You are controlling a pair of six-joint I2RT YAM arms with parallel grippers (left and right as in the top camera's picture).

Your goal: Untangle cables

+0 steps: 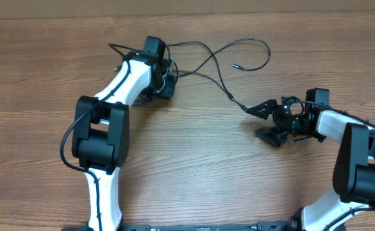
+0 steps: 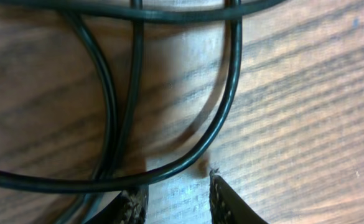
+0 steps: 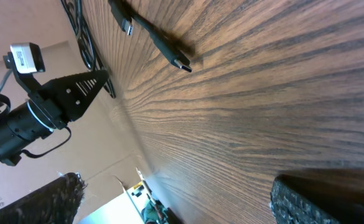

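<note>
My left jaws stand slightly parted with nothing clamped; the cables (image 2: 234,81) loop on the tabletop (image 1: 187,173) just beyond their tips. My right jaws gape wide and empty, near the cables too, one plug (image 3: 169,53) lying just ahead of them.

Black cables (image 2: 234,81), brown wood-grain table (image 1: 193,173) with dark streaks, white arms (image 1: 126,83) with black joints

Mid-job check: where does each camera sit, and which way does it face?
Overhead: fixed above, looking straight down at table, cables, left arm, right arm.
Left wrist: close over cable loops, looking down; left tool fingertips at bottom.
Right wrist: low, looking along tabletop at a plug; right tool fingers in bottom corners.
Shared: overhead and right wrist show that plug.
</note>
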